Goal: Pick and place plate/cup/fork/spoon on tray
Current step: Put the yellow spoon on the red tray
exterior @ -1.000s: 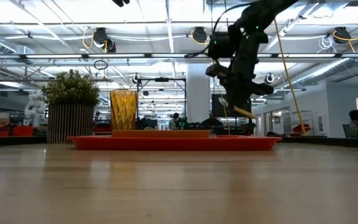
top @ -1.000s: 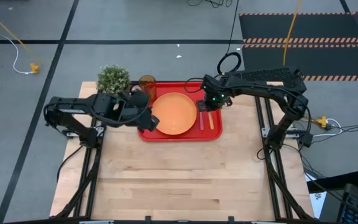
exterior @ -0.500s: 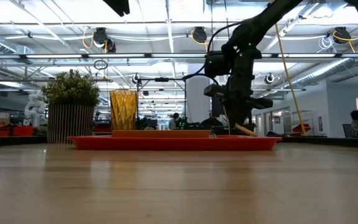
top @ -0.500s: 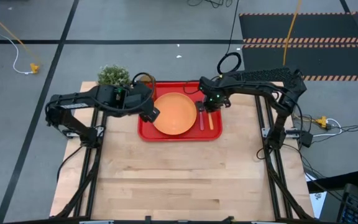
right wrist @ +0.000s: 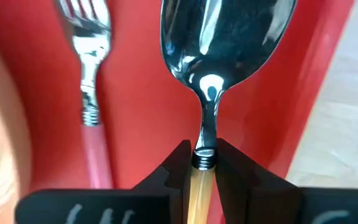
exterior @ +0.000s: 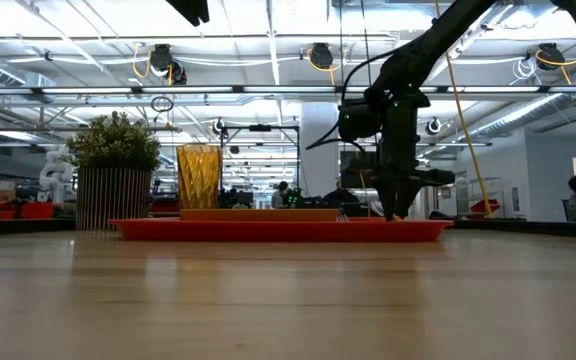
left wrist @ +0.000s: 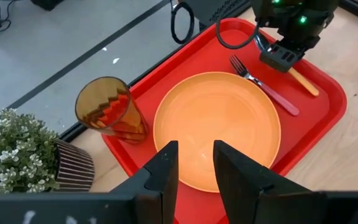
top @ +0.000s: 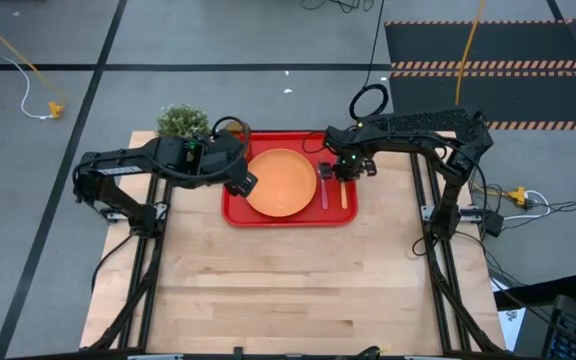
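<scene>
The red tray lies at the table's far middle. On it are the orange plate, the amber cup at its far left corner, the pink-handled fork and the orange-handled spoon right of the plate. My right gripper stands low over the tray's right part, shut on the spoon. My left gripper hovers open and empty above the plate's left edge; the left wrist view shows its fingers apart, high over the plate. My right gripper pinches the spoon between its two fingers at the top of the orange handle, just behind the metal neck. The fingers point down and lie across the spoon. The spoon lies along the tray floor beside the fork, bowl toward the far rim.
A potted green plant stands on the table just left of the tray's far left corner, beside the cup. The bare wooden table spreads toward the near edge. Beyond the far edge is the floor with cables.
My right gripper has gone down to the tray with the spoon, which hung tilted below the fingers and now lies on the tray beside the fork. My left arm has swung a little toward the far edge, its gripper still over the tray's left part.
</scene>
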Available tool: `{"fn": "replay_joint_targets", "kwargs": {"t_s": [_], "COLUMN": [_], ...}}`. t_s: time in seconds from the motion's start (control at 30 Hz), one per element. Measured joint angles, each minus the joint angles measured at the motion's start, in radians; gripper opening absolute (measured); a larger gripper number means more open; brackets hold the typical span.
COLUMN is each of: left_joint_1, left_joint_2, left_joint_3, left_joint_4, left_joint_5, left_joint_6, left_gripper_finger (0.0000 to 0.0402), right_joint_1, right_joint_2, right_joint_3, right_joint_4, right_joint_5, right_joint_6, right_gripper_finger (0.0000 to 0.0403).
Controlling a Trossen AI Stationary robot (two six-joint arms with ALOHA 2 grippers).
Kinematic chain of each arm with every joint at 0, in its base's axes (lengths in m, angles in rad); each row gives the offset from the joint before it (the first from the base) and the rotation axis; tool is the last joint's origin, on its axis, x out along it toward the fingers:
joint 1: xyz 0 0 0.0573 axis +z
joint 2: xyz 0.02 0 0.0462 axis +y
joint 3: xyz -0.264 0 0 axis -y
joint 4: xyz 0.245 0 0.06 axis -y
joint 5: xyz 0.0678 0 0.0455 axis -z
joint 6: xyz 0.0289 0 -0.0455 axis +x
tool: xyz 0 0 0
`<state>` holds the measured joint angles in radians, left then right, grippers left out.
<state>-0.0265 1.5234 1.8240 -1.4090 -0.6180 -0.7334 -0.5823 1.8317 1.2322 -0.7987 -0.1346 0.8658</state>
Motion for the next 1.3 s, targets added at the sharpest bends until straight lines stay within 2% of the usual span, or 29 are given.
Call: {"fn": "replay_joint_targets", "kwargs": {"t_s": [0.43,1.3], "left_joint_1": [0.0,0.0], "left_joint_2": [0.0,0.0], "left_joint_3": [0.0,0.0], "left_joint_4": [0.0,0.0], "left_joint_5": [0.0,0.0], "left_joint_6": [0.0,0.017], "left_gripper_finger": [0.0104,0.0104], "right_joint_1": [0.001,0.002], "right_joint_2": [0.0,0.0], "right_joint_3": [-0.022,-0.022], "right_joint_4": [0.081,0.089], "right_joint_5": [-0.018,-0.005], "right_joint_6": [0.047,0.039], "right_gripper_finger": [0.0056,0.0057]}}
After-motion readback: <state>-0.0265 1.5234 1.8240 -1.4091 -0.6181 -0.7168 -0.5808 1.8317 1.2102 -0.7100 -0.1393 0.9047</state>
